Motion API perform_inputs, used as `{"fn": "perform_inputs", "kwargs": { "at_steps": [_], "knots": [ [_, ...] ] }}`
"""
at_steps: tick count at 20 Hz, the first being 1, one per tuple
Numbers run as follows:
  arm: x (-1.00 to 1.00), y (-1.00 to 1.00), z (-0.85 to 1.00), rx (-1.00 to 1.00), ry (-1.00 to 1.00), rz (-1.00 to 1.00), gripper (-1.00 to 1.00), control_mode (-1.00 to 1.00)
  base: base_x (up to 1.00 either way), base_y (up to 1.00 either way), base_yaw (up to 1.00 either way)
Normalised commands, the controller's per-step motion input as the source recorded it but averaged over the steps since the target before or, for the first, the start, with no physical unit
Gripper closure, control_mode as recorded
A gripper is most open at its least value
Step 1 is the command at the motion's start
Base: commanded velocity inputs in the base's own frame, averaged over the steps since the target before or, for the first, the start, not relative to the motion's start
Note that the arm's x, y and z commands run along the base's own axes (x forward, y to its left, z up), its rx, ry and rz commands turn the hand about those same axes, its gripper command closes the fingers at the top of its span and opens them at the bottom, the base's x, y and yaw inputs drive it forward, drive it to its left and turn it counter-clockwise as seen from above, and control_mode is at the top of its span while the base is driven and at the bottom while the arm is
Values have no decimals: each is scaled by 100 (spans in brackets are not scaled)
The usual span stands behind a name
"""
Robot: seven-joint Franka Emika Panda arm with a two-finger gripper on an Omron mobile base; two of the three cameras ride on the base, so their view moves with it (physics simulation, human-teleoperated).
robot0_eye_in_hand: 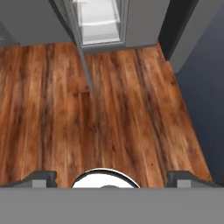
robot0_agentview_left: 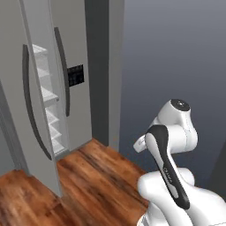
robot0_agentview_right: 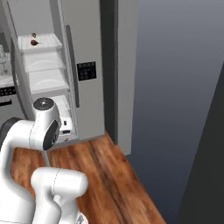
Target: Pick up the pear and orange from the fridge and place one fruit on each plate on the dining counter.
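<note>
The grey fridge [robot0_agentview_left: 79,39] stands ahead with its left door [robot0_agentview_left: 33,110] swung open and white shelves showing. In the right base view a small dark reddish-brown pear [robot0_agentview_right: 34,42] lies on the upper shelf of the fridge [robot0_agentview_right: 85,43]. The orange is hidden, and the plates and the dining counter are out of view. My gripper [robot0_eye_in_hand: 114,178] points down at the wooden floor a little in front of the fridge's foot [robot0_eye_in_hand: 100,26]. Its fingertips [robot0_eye_in_hand: 41,177] stand wide apart, open, with nothing between them.
The open door's lower edge [robot0_eye_in_hand: 83,61] juts out over the wood floor [robot0_eye_in_hand: 122,113]. A dark grey panel [robot0_agentview_left: 103,66] flanks the fridge on the right, with a plain blue-grey wall [robot0_agentview_right: 175,87] beyond. A worktop edge [robot0_agentview_right: 3,81] shows left of the fridge.
</note>
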Motion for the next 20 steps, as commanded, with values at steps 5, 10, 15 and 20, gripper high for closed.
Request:
{"fn": "perform_inputs", "kwargs": {
  "at_steps": [5,10,15,20],
  "knots": [
    [0,0,0,0,0,0,-100,100,87,-4,14],
    [0,0,0,0,0,0,-100,100,84,0,24],
    [0,0,0,0,0,0,-100,100,82,-3,18],
    [0,0,0,0,0,0,-100,100,80,-5,20]
  ]
}}
